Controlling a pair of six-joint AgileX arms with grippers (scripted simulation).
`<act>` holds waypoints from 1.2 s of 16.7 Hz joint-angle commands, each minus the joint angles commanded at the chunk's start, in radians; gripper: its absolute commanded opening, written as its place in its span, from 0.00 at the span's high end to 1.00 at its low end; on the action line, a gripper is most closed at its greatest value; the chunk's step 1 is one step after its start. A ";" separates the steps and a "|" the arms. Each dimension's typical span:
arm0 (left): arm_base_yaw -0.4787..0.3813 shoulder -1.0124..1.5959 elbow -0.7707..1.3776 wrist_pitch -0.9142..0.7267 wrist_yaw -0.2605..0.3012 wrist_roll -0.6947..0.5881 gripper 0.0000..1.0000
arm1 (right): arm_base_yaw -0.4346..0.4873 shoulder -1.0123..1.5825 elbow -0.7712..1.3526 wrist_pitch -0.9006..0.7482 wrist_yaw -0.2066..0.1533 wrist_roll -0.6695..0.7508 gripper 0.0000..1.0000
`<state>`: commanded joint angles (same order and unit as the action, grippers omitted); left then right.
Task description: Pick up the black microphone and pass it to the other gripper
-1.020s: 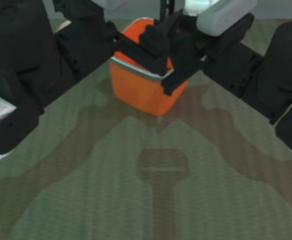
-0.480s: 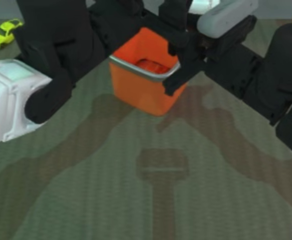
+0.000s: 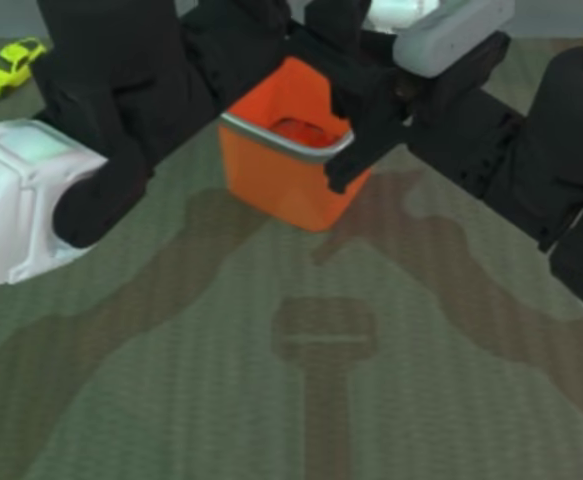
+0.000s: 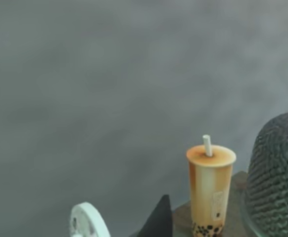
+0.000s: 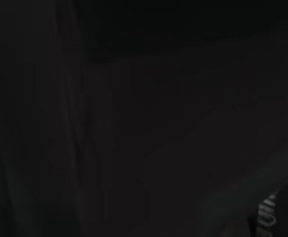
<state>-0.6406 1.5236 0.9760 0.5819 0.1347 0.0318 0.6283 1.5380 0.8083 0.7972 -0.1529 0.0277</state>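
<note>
The black microphone shows only in the left wrist view, as a large grey mesh head [image 4: 278, 180] close by at one side; its handle is out of view. One black fingertip [image 4: 158, 221] of my left gripper rises well left of it, with a bubble tea cup between tip and mesh. In the top view my left arm [image 3: 121, 90] fills the far left, its claw lost among black shapes at the back. My right gripper [image 3: 356, 125] hangs over the orange bin's right rim. The right wrist view is dark.
An orange bin [image 3: 281, 175] with a grey rim stands at the back centre. A yellow toy car [image 3: 6, 65] lies at the far left. A bubble tea cup [image 4: 210, 190] with a straw and a white disc [image 4: 87, 222] stand at the table's back.
My left arm has moved to the right, toward the back centre, uncovering the toy car and the bin's opening. It has barely moved in the last half second. The right arm stayed put.
</note>
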 joint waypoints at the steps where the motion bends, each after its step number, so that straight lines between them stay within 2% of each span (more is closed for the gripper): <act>1: 0.000 0.000 0.000 0.000 0.000 0.000 0.68 | 0.000 0.000 0.000 0.000 0.000 0.000 1.00; 5: 0.000 0.000 0.000 0.000 0.000 0.000 0.98 | 0.000 0.000 0.000 0.000 0.000 0.000 1.00; 14: 0.000 0.000 0.000 0.000 0.000 0.000 1.00 | 0.000 0.000 0.000 0.000 0.000 0.000 1.00; 20: 0.000 0.000 0.000 0.000 0.000 0.000 1.00 | 0.000 0.000 0.000 0.000 0.000 0.000 0.55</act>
<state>-0.6406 1.5236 0.9760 0.5819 0.1347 0.0318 0.6283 1.5380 0.8083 0.7972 -0.1529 0.0277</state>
